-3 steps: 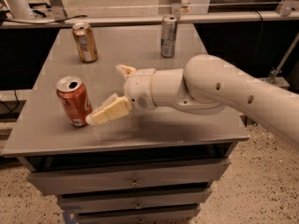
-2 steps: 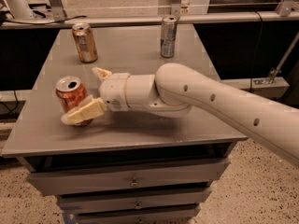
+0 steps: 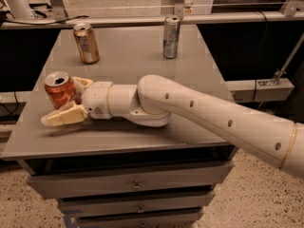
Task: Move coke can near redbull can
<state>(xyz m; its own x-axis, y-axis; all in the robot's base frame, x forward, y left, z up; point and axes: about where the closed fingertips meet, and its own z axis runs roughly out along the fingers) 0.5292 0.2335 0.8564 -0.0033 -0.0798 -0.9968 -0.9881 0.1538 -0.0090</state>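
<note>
Over the table (image 3: 128, 65) your task is barely begun: nothing is lifted and the whole carry is left. Your arm (image 3: 213, 118) stretches low across the top, wrist about level. The redbull can (image 3: 171, 37) stands well beyond the far finger, well apart. The coke can (image 3: 61, 90) stands upright between the fingers. Your gripper (image 3: 65, 101) is spread wide, one finger (image 3: 66, 115) before the can, one behind; I judge no grip made yet
</note>
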